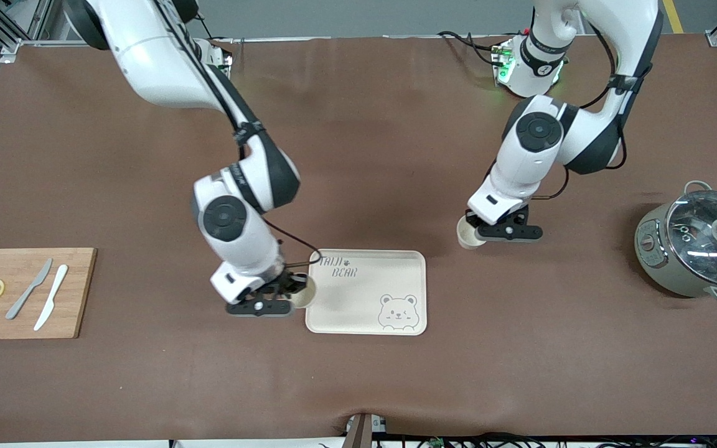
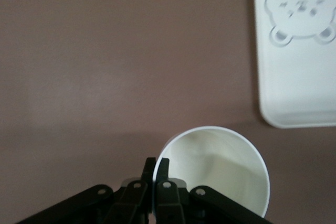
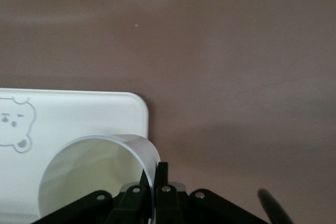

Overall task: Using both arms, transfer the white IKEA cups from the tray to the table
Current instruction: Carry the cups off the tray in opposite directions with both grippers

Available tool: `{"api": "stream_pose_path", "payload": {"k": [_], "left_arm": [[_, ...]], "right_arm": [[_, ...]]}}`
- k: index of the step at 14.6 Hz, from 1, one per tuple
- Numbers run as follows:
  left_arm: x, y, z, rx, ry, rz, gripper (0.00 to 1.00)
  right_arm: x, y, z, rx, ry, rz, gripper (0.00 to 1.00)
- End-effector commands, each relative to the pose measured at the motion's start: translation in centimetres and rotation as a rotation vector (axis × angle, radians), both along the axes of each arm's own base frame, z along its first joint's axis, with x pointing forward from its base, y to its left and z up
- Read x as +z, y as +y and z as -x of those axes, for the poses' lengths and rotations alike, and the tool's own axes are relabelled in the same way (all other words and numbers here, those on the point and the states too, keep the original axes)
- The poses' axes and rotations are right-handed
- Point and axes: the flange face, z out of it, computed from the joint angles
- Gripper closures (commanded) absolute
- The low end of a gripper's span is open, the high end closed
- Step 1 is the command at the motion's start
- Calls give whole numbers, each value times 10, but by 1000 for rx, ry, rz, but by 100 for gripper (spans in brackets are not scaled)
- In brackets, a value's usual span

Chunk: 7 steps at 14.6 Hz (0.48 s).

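My right gripper (image 1: 293, 292) is shut on the rim of a white cup (image 1: 304, 294), one finger inside it and one outside. It holds the cup at the edge of the bear-printed tray (image 1: 365, 305) toward the right arm's end. In the right wrist view the cup (image 3: 94, 177) overlaps the tray's corner (image 3: 68, 114). My left gripper (image 1: 480, 235) is shut on the rim of the second white cup (image 1: 469, 236), over bare table between the tray and the pot. The left wrist view shows this cup (image 2: 215, 171) apart from the tray (image 2: 296, 51). I cannot tell whether either cup touches down.
A grey-green pot with a glass lid (image 1: 701, 242) stands toward the left arm's end. A wooden cutting board (image 1: 22, 292) with two lemon slices, a grey knife and a white knife lies toward the right arm's end.
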Motion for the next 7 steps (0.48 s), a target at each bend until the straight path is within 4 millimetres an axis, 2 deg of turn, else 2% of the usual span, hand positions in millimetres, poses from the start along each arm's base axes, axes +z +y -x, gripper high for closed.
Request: {"api": "stream_pose_path", "payload": {"k": [1,4,7], "left_arm": [[-2,32,21,-43,-18,10,100],[-20,59,29,-62,-21,30,100],[-26,73,48,-64,-34,49,100]], "right_arm": [[25,-64,28,97,38,8,100],[29,-116,35,167,53,3,100],[13,-176,36,250,69,-48,100]]}}
